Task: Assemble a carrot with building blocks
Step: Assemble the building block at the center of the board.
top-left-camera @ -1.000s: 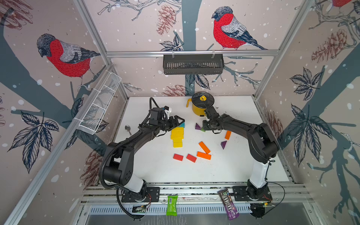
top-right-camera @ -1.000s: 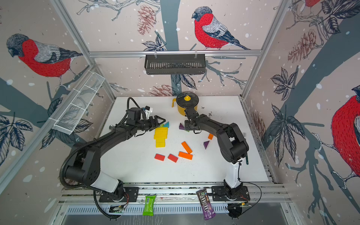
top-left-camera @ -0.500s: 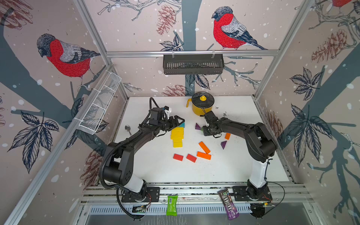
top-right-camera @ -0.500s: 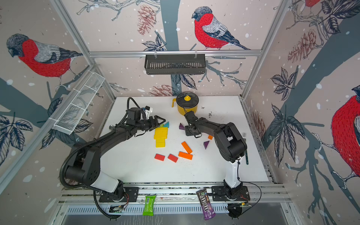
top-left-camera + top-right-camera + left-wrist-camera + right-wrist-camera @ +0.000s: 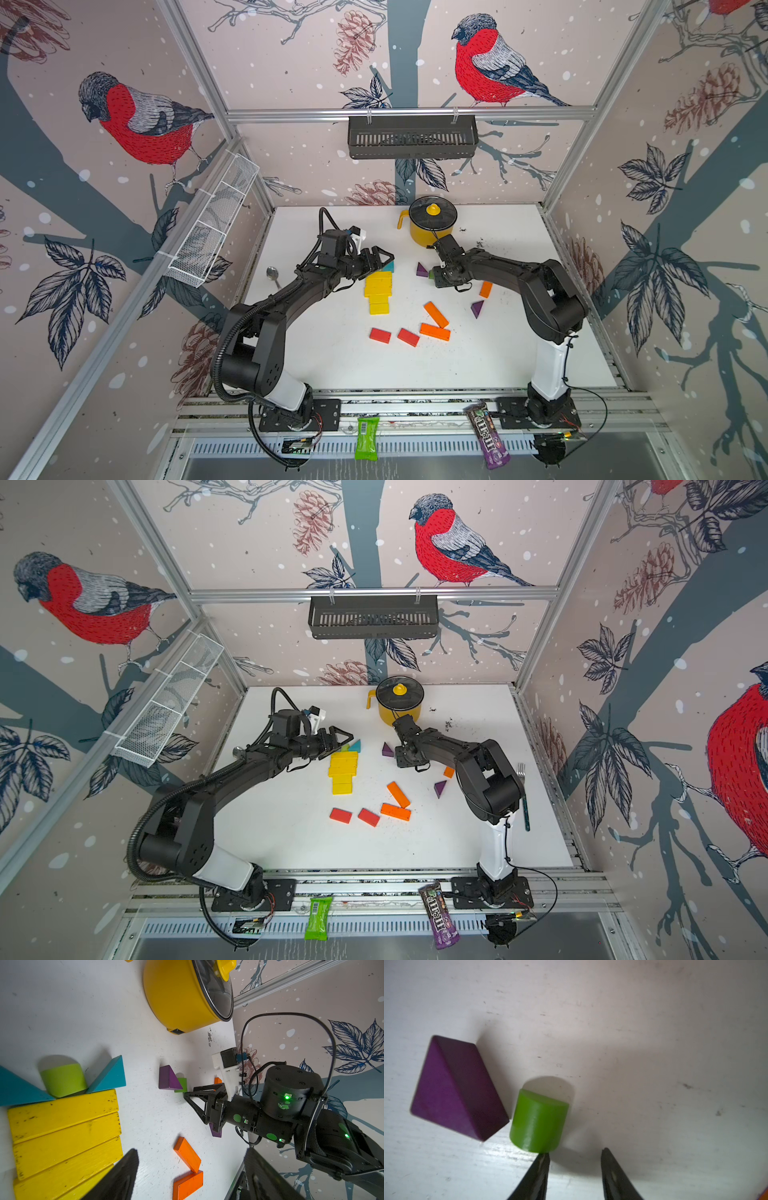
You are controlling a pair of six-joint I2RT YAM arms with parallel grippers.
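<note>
White table [image 5: 478, 365]: right gripper [image 5: 575, 1153] spread, empty, one fingertip touching green half-cylinder [image 5: 538, 1122] beside purple triangle [image 5: 452, 1088]; left gripper [image 5: 379, 261] spread near yellow blocks [image 5: 378, 286].

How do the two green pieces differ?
The seated green piece is wedged between teal triangles against the yellow blocks; the loose green piece stands beside a purple triangle. Seated one is built in; loose one waits before the right gripper, jaws open. Both small, lime, rounded.

Cylinder block [image 5: 538, 1122] just beside triangle block [image 5: 456, 1088] (pot [image 5: 419, 236] behind).
</note>
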